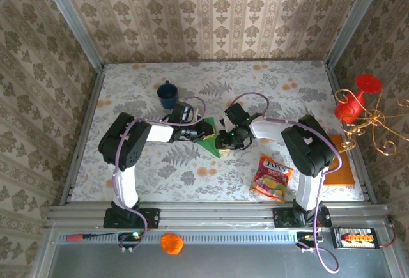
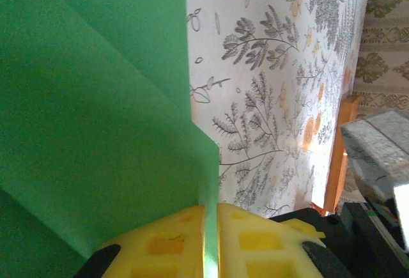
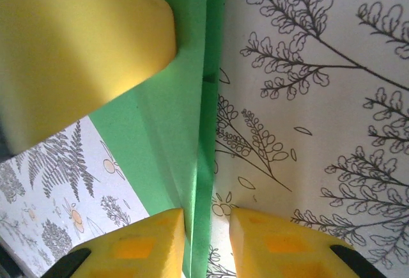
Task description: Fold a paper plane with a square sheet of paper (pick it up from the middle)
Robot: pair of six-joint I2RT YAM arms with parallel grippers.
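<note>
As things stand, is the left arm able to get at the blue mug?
Probably within reach, but not freely. The blue mug stands close beyond the left gripper with nothing standing between them. However, that gripper is shut on the green paper, so it would have to let go first.

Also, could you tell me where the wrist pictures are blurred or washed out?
Left wrist: the folded green paper looks soft, the tablecloth washes out near the orange board. Right wrist: the yellow shape at top left is blurred, the leaf print crisp.
</note>
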